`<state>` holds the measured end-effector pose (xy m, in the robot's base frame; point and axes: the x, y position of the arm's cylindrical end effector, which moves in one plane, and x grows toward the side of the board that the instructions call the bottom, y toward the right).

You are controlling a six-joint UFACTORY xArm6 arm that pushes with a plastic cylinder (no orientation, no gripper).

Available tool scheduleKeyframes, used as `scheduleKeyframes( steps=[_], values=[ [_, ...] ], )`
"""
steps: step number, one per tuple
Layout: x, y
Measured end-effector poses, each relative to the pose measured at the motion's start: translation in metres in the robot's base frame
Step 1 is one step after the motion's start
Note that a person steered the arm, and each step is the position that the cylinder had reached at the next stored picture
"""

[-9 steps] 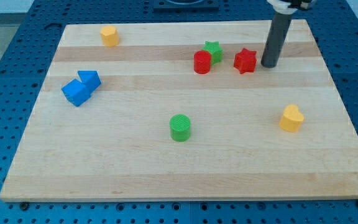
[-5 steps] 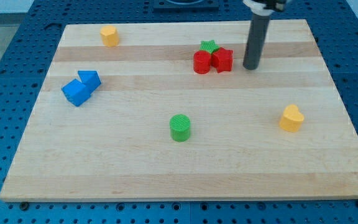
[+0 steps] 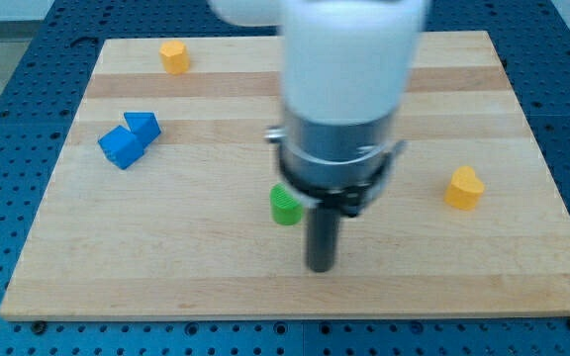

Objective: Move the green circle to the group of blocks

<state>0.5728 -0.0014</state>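
Note:
The green circle stands near the middle of the wooden board, partly covered by the arm. My tip rests on the board just below and to the right of the green circle, a short gap apart. The arm's big white and dark body fills the view's centre and hides the group of red and green blocks at the view's top centre.
Two blue blocks touch each other at the view's left. A yellow block sits at the top left. A yellow heart-like block sits at the right.
My tip has moved from the top right, beside the red star, down to the lower centre next to the green circle. Before that, the red star was pushed left against the red and green blocks.

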Motion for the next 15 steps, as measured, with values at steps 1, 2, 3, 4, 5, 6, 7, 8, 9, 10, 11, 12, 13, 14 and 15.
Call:
scheduleKeyframes(
  steps=[1, 2, 3, 4, 5, 6, 7, 8, 9, 10, 11, 12, 13, 14, 15],
  values=[
    [-0.042, -0.008],
    [-0.073, -0.008],
    [-0.054, -0.018],
    [-0.043, -0.055],
    [-0.080, -0.034],
    [-0.125, -0.001],
    [-0.130, 0.008],
    [-0.119, -0.033],
    [-0.132, -0.035],
    [-0.162, -0.003],
    [-0.194, 0.014],
    [-0.189, 0.015],
    [-0.155, 0.015],
    [-0.135, 0.024],
    [-0.138, 0.058]
  ],
)
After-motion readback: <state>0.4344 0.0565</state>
